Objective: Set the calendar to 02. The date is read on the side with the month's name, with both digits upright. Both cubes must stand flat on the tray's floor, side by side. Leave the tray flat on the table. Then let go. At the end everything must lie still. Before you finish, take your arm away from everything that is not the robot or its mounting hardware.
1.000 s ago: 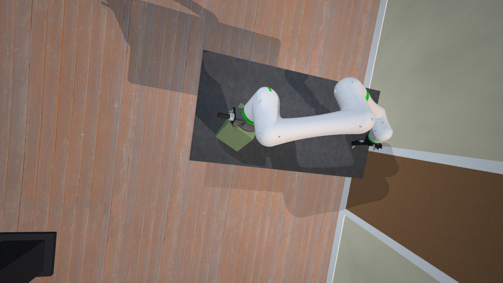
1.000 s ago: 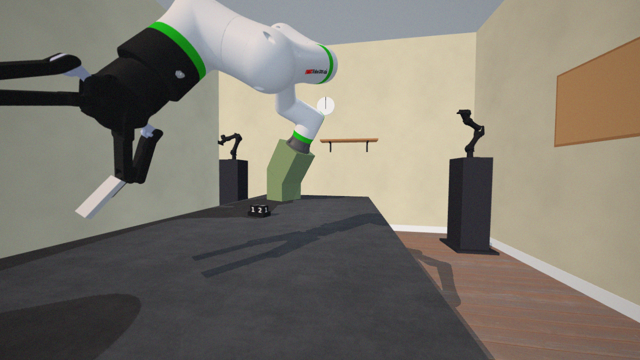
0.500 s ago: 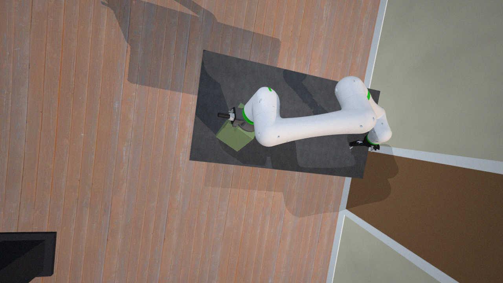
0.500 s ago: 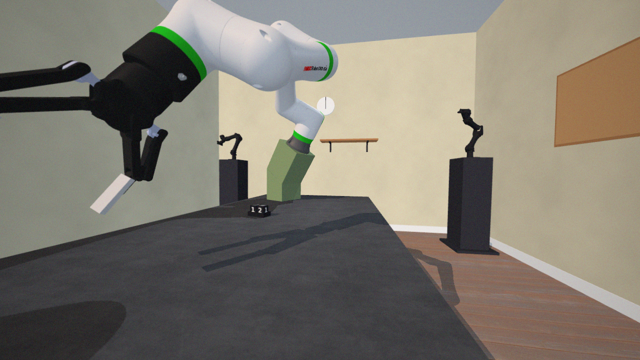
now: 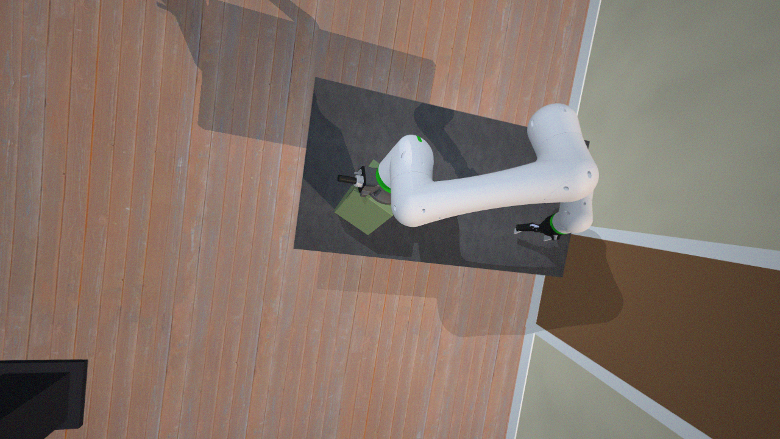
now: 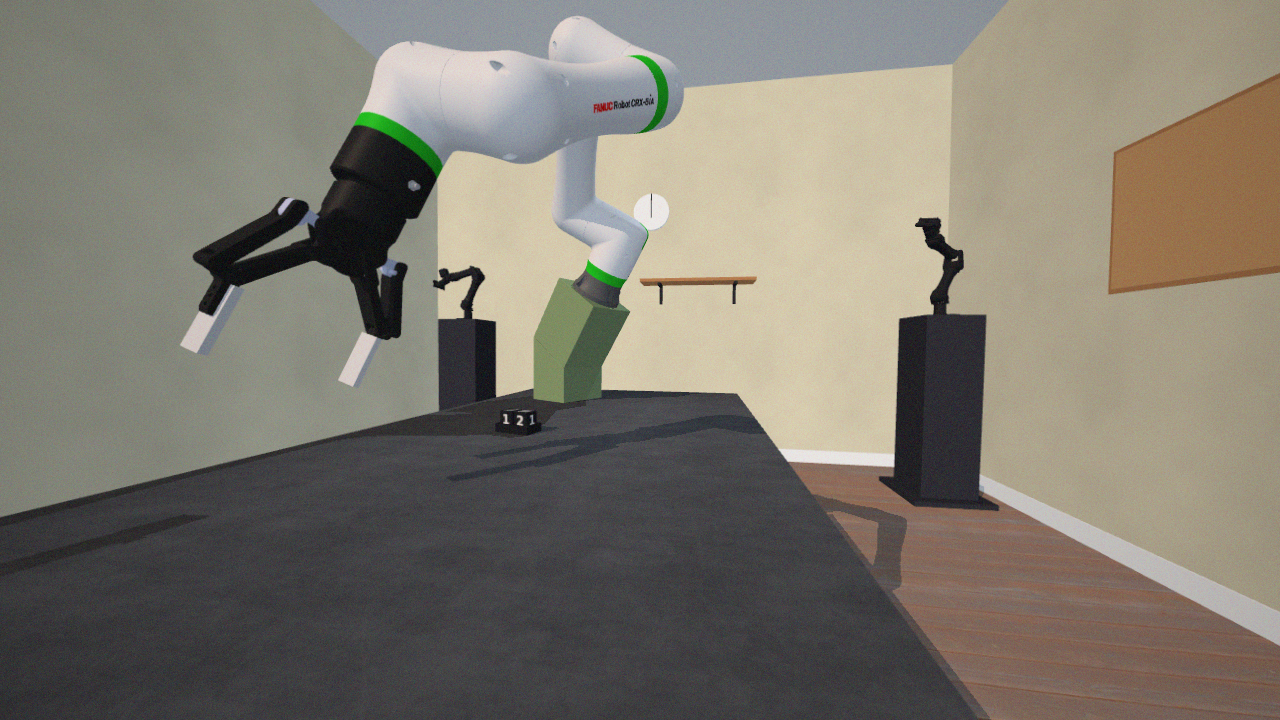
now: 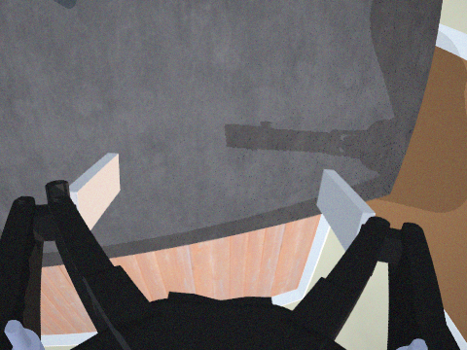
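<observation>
With the black two-fingered hand point(image 5: 531, 233) point(image 6: 277, 365) point(image 7: 220, 180) fully open and empty, approach the black calendar cubes point(image 6: 518, 418), exterior view centre, slowly from above.

I record the gripper point(image 5: 532, 235) point(image 6: 281, 344) point(image 7: 220, 180) displaced toward the pedestal point(image 5: 368, 210) point(image 6: 572, 344), as seen from the top. In the exterior view it has turned from reaching out sideways to pointing more steeply down, and both fingertips have come into frame. I note the arm point(image 5: 490, 185) point(image 6: 501, 102) has altered its pose at the wrist. The finger shadow point(image 6: 572, 439) now reaches less far from the pedestal, and the broad rounded shadow at the exterior view's lower left has gone.
</observation>
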`<act>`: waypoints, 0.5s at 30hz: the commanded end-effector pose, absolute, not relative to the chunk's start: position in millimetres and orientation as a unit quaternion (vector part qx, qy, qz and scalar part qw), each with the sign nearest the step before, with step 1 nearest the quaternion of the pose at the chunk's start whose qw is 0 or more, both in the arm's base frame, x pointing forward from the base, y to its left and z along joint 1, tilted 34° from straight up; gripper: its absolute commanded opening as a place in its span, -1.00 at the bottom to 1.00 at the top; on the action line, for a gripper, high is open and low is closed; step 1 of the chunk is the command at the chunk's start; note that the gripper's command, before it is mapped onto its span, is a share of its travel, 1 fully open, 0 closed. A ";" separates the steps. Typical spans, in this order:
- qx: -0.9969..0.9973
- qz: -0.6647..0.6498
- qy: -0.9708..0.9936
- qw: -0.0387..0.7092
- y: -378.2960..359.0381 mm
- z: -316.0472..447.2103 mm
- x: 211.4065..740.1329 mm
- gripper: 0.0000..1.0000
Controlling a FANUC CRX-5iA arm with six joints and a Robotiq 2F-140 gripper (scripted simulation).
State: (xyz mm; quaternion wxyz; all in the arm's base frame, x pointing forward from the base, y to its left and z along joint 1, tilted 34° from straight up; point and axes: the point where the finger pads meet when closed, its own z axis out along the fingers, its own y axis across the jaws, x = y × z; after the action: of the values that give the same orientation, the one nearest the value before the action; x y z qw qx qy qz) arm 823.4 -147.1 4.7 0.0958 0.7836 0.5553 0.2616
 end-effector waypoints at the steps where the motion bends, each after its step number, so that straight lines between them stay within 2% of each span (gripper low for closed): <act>1: 0.785 0.256 0.559 0.074 -144.4 -4.8 780.9 1.00; 2: 0.787 0.252 0.561 0.049 -138.5 -14.5 740.6 1.00; 4: 0.787 0.252 0.561 0.049 -138.4 -14.6 740.3 1.00; 5: 0.788 0.249 0.562 0.025 -131.1 -21.8 705.4 1.00; 7: 0.788 0.249 0.562 0.025 -130.2 -23.0 699.3 1.00; 8: 0.788 0.248 0.563 0.002 -121.7 -28.7 667.5 1.00; 9: 0.788 0.248 0.563 0.002 -120.2 -30.0 659.1 1.00; 12: 0.788 0.248 0.563 0.002 -120.2 -30.0 659.1 1.00; 13: 0.788 0.249 0.562 -0.020 -108.7 -35.6 621.0 1.00; 14: 0.788 0.249 0.562 -0.020 -108.7 -35.6 621.0 1.00; 15: 0.788 0.251 0.561 -0.040 -98.5 -39.1 592.8 1.00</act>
State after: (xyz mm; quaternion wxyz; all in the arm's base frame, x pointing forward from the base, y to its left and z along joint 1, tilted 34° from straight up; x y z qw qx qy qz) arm 651.1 -116.0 -33.2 -0.0051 0.7893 0.5622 0.2469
